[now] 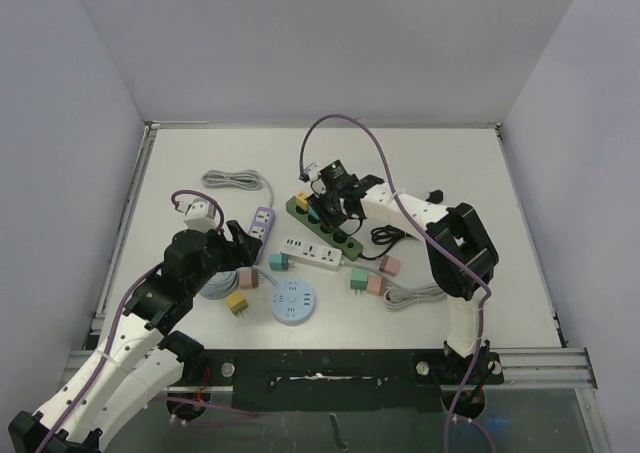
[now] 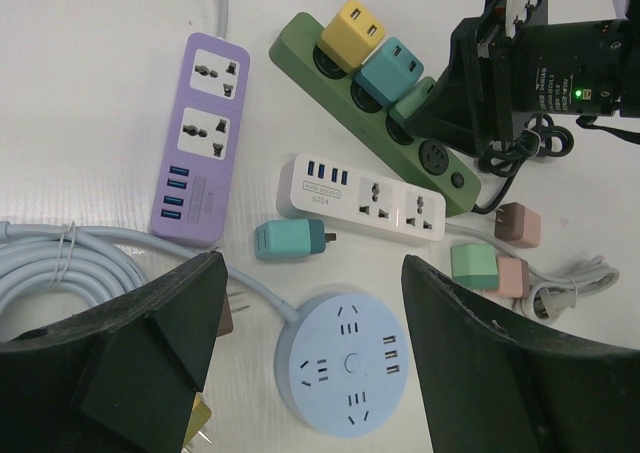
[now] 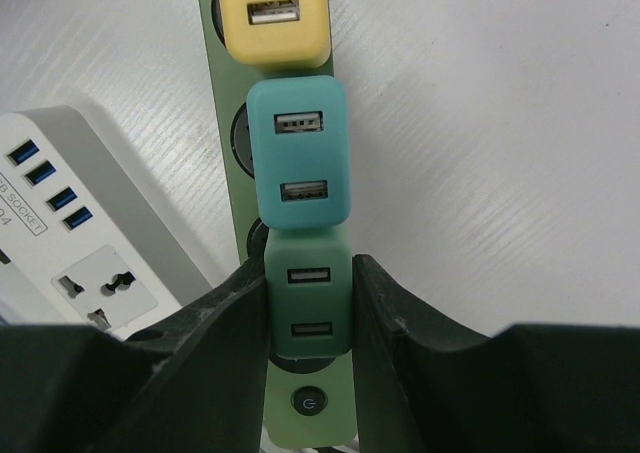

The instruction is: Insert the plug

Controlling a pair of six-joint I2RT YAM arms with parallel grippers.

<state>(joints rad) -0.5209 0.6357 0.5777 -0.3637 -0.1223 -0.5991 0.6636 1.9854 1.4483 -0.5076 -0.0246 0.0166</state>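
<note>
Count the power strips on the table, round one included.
4: purple strip at left, green strip at the back, white strip in the middle, round blue strip nearest the arms. None looks hidden.

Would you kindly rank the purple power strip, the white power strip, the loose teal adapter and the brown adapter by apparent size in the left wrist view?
1. purple power strip
2. white power strip
3. loose teal adapter
4. brown adapter, slightly smaller, but farther from the camera, so unsure.
</note>
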